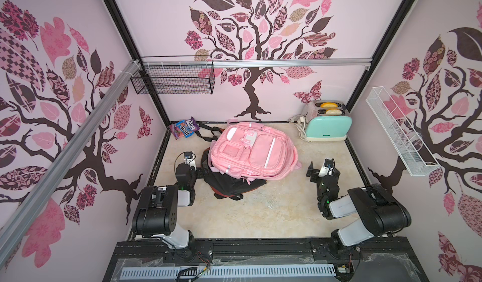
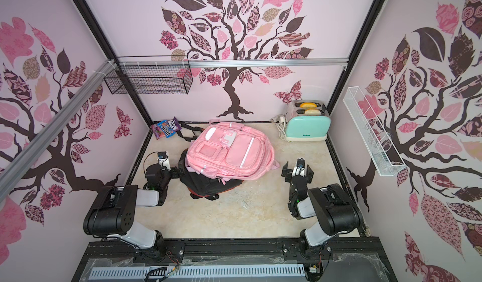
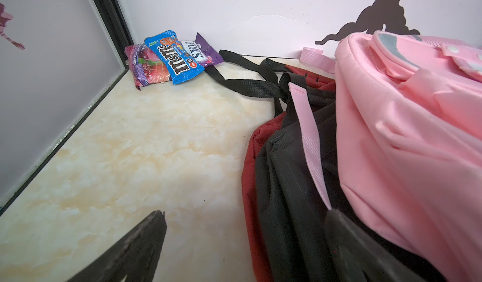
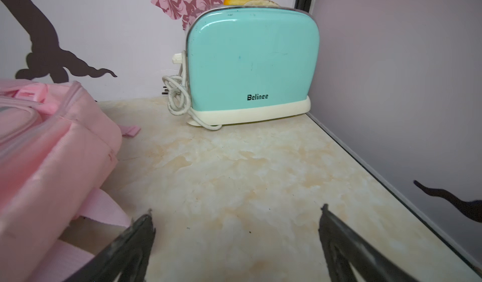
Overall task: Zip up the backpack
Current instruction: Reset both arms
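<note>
Pink backpack (image 1: pixel 250 152) lies between the spread left claw (image 1: pixel 202 172) and spread right claw (image 4: pixel 236 212).

Pink backpack (image 2: pixel 229 152) lying atop black bag (image 2: pixel 206 185), toaster (image 2: pixel 307 129) behind

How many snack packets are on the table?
3, in the far left corner: a red-purple packet, a blue M&M's packet overlapping it, a purple-white packet alongside. More may hide underneath.
</note>
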Motion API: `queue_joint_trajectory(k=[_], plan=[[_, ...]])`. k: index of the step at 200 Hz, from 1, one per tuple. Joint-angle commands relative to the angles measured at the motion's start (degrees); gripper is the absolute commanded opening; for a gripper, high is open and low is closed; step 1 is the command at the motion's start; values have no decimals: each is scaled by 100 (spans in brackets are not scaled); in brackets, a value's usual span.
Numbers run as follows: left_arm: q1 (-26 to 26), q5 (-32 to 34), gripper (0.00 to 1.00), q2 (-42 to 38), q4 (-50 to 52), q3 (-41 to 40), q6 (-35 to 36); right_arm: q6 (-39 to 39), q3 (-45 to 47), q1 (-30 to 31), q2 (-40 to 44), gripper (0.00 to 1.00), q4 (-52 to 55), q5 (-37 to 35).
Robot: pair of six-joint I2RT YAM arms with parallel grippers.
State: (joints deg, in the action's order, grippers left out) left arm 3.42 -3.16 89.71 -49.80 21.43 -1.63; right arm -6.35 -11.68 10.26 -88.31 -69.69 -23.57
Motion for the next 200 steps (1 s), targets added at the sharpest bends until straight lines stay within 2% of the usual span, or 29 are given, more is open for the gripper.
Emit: queue_joint_trajectory(k=[1,13,31,200], plan=[[-16,43,98,-51,43,66,44,3,-543,-281,-241,99,612,688],[-16,43,98,-52,49,74,46,50,-789,-355,-259,99,1074,783],[-12,36,98,-55,45,73,43,330,-1288,-815,-45,99,2434,1728],[14,-8,98,-43,46,68,35,362,-1255,-890,-50,99,2338,1856]])
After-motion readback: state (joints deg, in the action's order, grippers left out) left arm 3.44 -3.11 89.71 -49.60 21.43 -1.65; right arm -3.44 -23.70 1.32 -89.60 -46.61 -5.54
